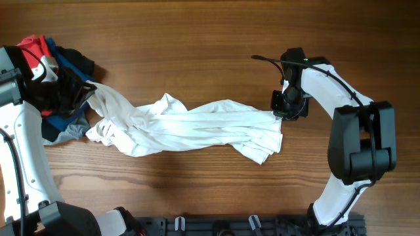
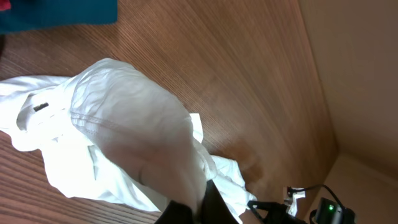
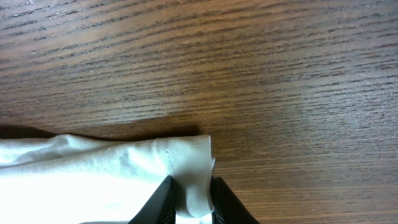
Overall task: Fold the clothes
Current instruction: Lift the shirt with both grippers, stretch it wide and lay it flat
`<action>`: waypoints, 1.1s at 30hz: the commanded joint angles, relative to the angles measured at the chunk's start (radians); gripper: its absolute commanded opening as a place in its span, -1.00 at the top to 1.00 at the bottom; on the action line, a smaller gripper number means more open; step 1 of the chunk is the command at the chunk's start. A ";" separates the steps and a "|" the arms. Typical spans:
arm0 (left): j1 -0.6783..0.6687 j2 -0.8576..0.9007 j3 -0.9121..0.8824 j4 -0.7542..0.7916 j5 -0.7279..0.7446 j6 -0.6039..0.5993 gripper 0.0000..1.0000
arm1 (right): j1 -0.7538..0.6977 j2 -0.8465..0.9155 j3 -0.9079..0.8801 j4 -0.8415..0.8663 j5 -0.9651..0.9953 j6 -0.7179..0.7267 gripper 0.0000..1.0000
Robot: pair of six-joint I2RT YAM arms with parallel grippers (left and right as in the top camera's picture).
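Observation:
The white T-shirt (image 1: 197, 124) lies stretched and bunched into a long band across the middle of the table; no print shows. My left gripper (image 1: 84, 88) is shut on its left end, next to the pile of clothes; in the left wrist view the white T-shirt (image 2: 124, 118) drapes over the fingers (image 2: 198, 208). My right gripper (image 1: 283, 108) is closing on the right end. In the right wrist view the fingers (image 3: 191, 202) are closing around a hemmed corner of the T-shirt (image 3: 112, 165) just above the wood.
A pile of other garments (image 1: 56, 62), red, blue, black and grey, sits at the far left edge under my left arm. A teal garment (image 2: 56, 12) shows at the top left of the left wrist view. The wooden table (image 1: 197, 39) spans the view.

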 commanded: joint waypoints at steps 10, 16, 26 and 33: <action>-0.004 -0.001 0.007 -0.002 0.000 0.024 0.92 | 0.002 -0.004 0.020 0.026 -0.092 -0.038 0.91; -0.005 -0.010 0.007 -0.002 0.010 0.024 0.92 | -0.015 -0.379 0.075 0.049 -0.088 -0.039 0.92; 0.040 -0.354 0.049 0.000 0.129 0.066 0.92 | -0.021 -0.756 0.547 -0.236 0.200 -0.037 0.92; 0.146 -0.455 0.158 0.078 0.149 -0.077 0.92 | -0.021 -0.747 0.709 -0.280 0.409 -0.050 0.92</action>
